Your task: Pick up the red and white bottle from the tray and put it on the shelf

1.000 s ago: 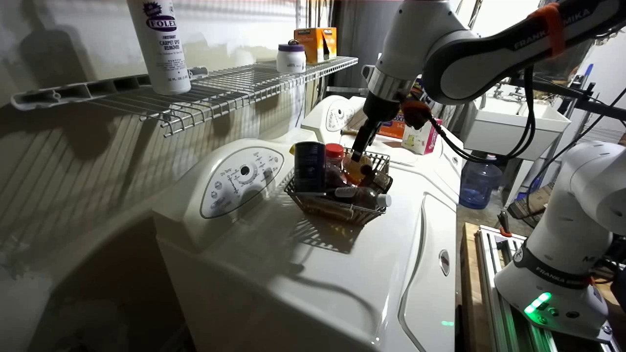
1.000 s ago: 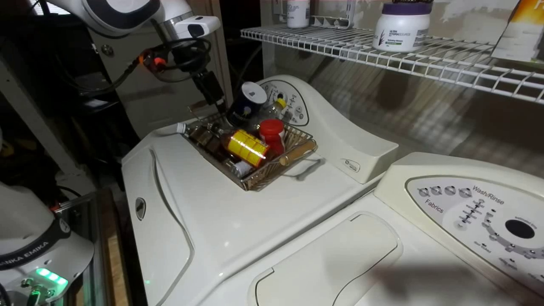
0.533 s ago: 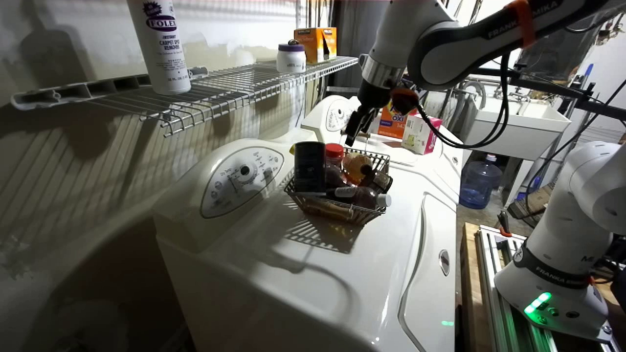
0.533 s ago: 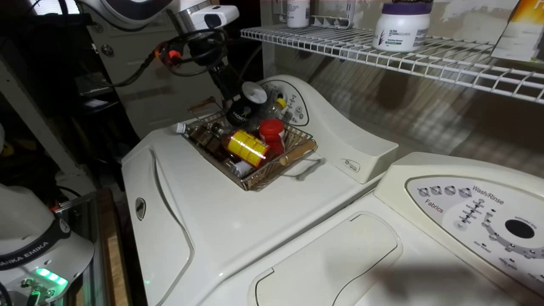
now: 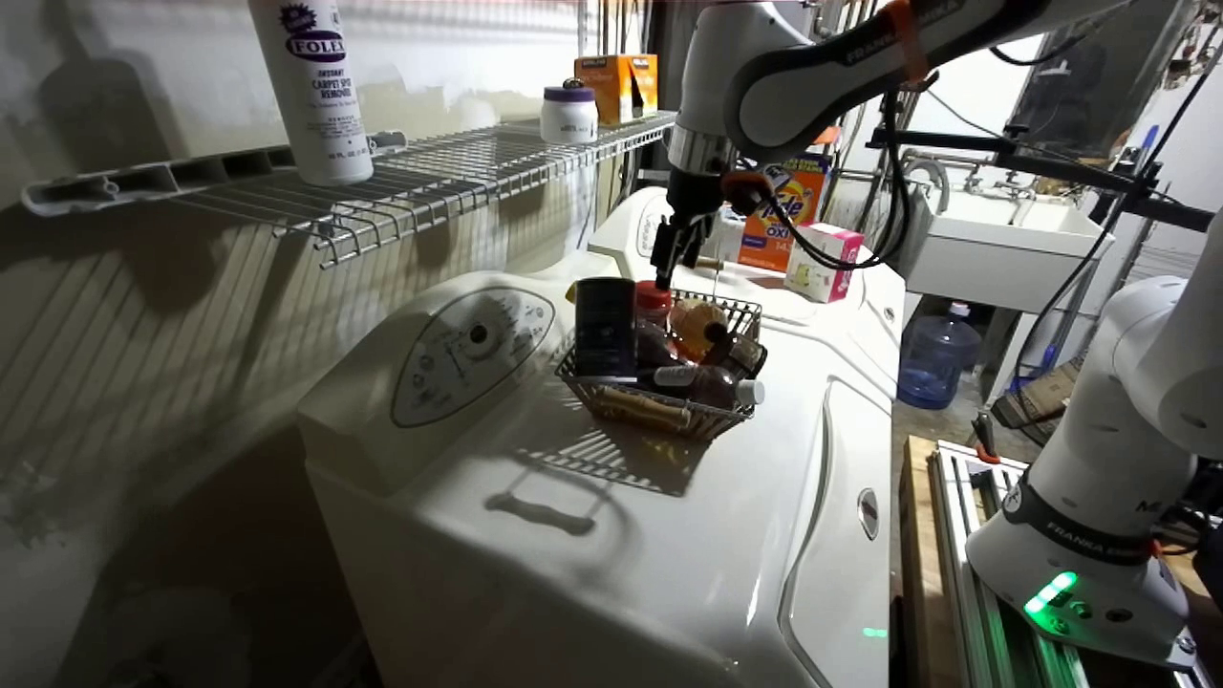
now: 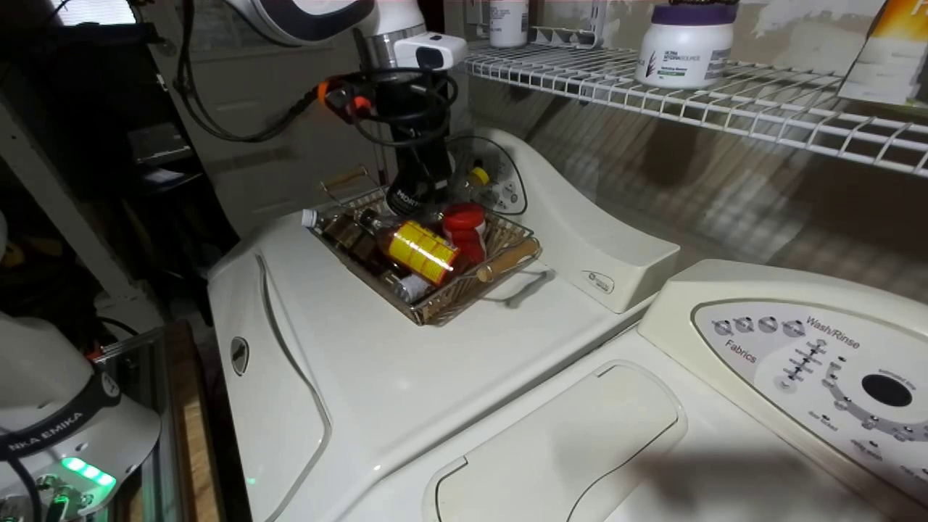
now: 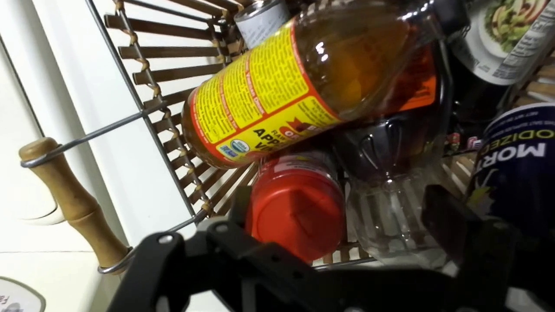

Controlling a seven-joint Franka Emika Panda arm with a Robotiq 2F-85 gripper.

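The red and white bottle (image 6: 467, 228) stands in the tray (image 6: 453, 299), lid up, its red cap (image 7: 299, 216) turned to the wrist camera, so that its long axis runs roughly along that line of sight. In an exterior view it leans slightly from the vertical, cap uppermost, pale marks (image 6: 481, 230) on its side below. The gripper (image 7: 338, 206) is released, its two fingers (image 7: 443, 221) parted; in the wrist view the cap shows between them, nearer the fingertip at the picture's left, and whether either finger touches it I cannot tell. Just beside the red and white bottle, a yellow-labelled bottle (image 7: 260, 91) lies slanted across the tray, its dark-capped neck pointing to the upper right of the wrist view. Next to the cap on the opposite side is a clear plastic bottle (image 7: 390, 216), and beyond that a dark blue canister (image 5: 605, 327), upright in an exterior view. A wooden handle (image 6: 510, 260) sits at the tray's rim. The tray rests on a white appliance (image 6: 362, 362) with a control panel (image 5: 459, 373). Above it, along the wall and well apart from the tray, runs the shelf (image 5: 482, 162) of thin rods, bearing a white jar with a purple lid (image 6: 685, 51), a tall white bottle (image 5: 320, 105) and an orange box (image 5: 616, 88)
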